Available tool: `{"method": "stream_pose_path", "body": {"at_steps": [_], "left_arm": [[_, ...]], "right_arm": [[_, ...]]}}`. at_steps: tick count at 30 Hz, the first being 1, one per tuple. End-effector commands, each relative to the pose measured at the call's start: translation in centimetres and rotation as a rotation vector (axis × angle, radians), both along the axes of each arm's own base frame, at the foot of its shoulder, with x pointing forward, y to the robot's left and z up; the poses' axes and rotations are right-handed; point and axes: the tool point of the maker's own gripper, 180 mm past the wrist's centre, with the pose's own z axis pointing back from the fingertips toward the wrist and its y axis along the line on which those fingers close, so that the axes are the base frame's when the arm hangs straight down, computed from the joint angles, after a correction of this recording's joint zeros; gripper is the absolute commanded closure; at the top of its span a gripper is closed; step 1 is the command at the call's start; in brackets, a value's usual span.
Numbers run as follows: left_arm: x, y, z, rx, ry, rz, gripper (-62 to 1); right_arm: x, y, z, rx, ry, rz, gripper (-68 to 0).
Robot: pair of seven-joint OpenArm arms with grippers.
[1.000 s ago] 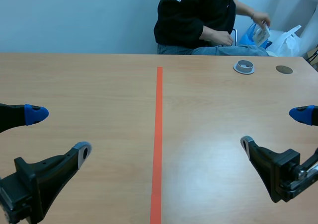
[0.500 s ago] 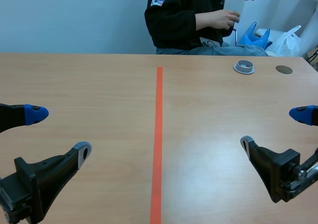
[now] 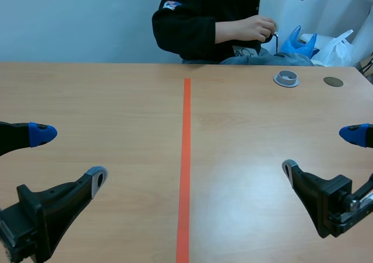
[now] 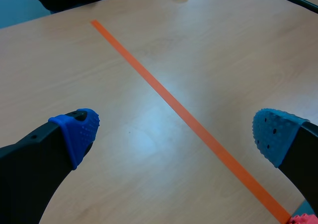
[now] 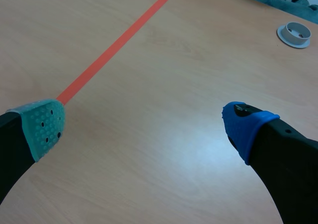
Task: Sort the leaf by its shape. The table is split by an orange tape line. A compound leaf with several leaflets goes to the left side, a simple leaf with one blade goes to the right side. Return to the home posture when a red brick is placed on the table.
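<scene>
Black and spread wide, the left claw [image 3: 70, 156] is seen low over the near left of the surface [image 3: 116, 100], with nothing held between its pads. The right claw [image 3: 320, 152] is set the same way on the near right, equally wide and empty. Between them the orange tape line [image 3: 185, 158] is laid straight away from the robot. No leaf is found on either side, and no red brick. Farther off, a grey ring [image 3: 286, 78] is placed near the far edge. A person [image 3: 204, 18] is seated beyond it, hands raised off the wood; what is held there cannot be made out. A leaf, once supplied, would probably be light, limp and easily torn. It is best pinched gently at the stalk or along the midrib.
</scene>
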Motion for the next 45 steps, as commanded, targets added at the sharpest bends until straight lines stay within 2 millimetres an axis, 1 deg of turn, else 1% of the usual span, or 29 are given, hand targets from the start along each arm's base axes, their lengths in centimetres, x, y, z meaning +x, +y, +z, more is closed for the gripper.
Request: {"method": "stream_pose_path", "body": {"at_steps": [1,33,41,45], "left_arm": [[0.14,-0.24,0.9,-0.019,-0.027,-0.001,-62.3],[0.13,-0.24,0.89,-0.019,-0.026,-0.001,-62.3],[0.13,-0.24,0.89,-0.019,-0.026,-0.001,-62.3],[0.13,-0.24,0.89,-0.019,-0.026,-0.001,-62.3]], "right_arm": [[0.45,-0.16,0.71,0.004,-0.027,-0.003,-67.9],[0.44,-0.16,0.69,0.003,-0.026,-0.003,-67.9],[0.32,-0.16,0.33,-0.006,-0.007,0.001,-67.9],[0.32,0.55,0.43,-0.005,-0.004,0.047,-67.9]]}}
